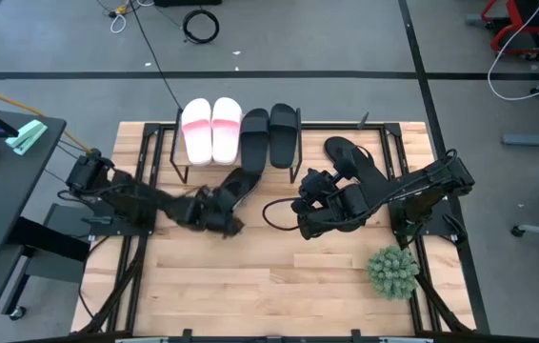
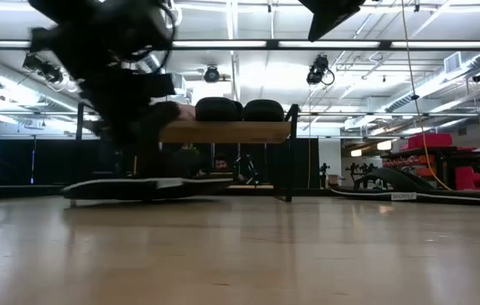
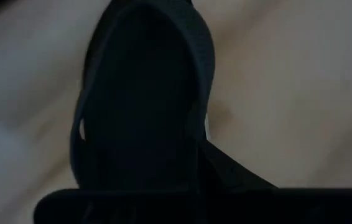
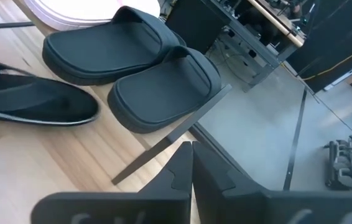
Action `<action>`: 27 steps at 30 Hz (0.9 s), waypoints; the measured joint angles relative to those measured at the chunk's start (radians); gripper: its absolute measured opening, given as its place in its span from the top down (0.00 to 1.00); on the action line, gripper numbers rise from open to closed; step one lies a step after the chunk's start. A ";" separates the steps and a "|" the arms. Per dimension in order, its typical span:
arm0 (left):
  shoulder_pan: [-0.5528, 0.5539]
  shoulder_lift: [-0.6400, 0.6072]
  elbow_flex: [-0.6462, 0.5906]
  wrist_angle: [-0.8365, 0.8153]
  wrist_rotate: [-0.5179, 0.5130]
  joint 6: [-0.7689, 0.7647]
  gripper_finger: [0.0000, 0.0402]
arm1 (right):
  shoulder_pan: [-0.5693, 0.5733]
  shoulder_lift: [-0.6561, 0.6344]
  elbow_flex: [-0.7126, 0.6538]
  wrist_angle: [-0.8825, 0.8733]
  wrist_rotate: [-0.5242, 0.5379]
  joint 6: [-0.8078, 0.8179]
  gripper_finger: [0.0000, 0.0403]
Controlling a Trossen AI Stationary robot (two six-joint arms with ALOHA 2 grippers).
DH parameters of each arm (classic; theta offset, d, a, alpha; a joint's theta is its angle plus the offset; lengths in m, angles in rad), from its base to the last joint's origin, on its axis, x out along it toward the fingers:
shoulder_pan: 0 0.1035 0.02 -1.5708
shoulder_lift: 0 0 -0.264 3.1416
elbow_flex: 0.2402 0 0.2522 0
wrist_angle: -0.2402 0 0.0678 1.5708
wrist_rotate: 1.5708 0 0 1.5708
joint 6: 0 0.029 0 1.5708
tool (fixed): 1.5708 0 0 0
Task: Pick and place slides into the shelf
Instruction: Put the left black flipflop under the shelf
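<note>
A thin black flip-flop (image 1: 243, 183) lies slanted in front of the shelf (image 2: 223, 132), with my left gripper (image 1: 218, 211) shut at its near end; it fills the left wrist view (image 3: 145, 106). Two pale pink slides (image 1: 212, 129) and two black broad-band slides (image 1: 269, 133) sit side by side on the shelf's top board. The second flip-flop (image 1: 350, 154) lies on the table to the shelf's right. My right gripper (image 4: 191, 167) hovers shut just right of the shelf's near right corner, touching nothing. My left gripper is shut on nothing above the thin black flip-flop's near end (image 1: 229, 200), coming from the table's left and slanting down. In the low view the flip-flop (image 2: 147, 188) lies about level, close to the tabletop.
A spiky green plant ball (image 1: 391, 272) stands near the table's near right corner. The shelf's black metal frame (image 4: 163, 146) runs just ahead of my right gripper. Bare wood stretches across the near half of the table (image 1: 269, 286).
</note>
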State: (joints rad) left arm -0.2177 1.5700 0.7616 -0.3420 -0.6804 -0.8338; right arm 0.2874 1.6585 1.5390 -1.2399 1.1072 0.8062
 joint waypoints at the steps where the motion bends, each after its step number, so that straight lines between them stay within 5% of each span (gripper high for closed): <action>1: 0.031 0.000 0.000 0.037 0.005 0.037 0.99 | 0.000 0.000 0.000 0.000 0.000 -0.006 0.97; 10: 0.245 0.000 0.000 0.145 0.098 0.099 0.98 | 0.001 0.000 0.000 0.000 0.000 -0.045 0.97; 19: 0.329 0.012 0.000 0.200 0.223 0.049 0.98 | 0.001 0.000 0.000 0.000 0.000 -0.051 0.97; 27: 0.326 0.014 0.000 0.243 0.277 0.075 0.78 | 0.001 0.000 0.000 0.002 -0.003 -0.037 0.97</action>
State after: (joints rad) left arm 0.1081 1.5841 0.7616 -0.0992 -0.4032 -0.7587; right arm 0.2882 1.6585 1.5387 -1.2377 1.1041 0.7691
